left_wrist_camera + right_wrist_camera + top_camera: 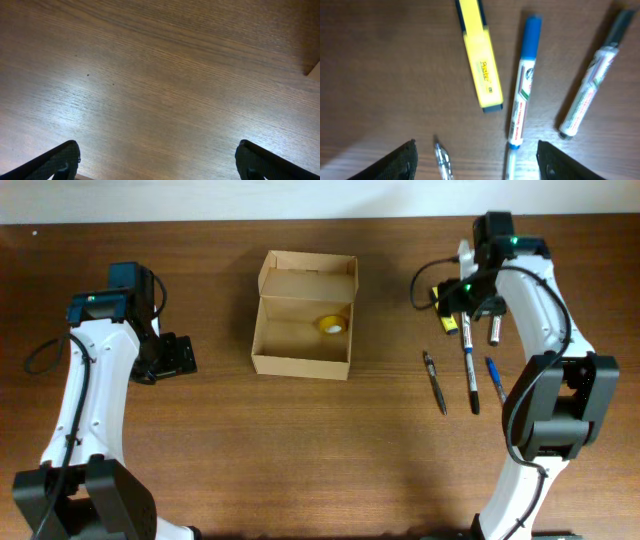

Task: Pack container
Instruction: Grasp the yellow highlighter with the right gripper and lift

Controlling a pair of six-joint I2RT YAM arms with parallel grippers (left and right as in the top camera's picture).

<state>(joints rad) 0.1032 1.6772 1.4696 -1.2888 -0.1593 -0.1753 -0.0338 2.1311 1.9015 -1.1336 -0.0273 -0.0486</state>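
Overhead: container sits mid-table, a bit left of centre, flap lid standing up at its far side, top open. A yellow roll lies inside by the right wall. Well apart to the left, the left gripper has jaws wide w/ nothing btwn them; left wrist view shows bare table under it. On the right, the right gripper is over the pens, jaws fairly wide, holding nothing. Right wrist view: yellow highlighter, blue-cap marker & black-cap marker lie apart on the wood, w/ a thin pen tip at the bottom of the frame
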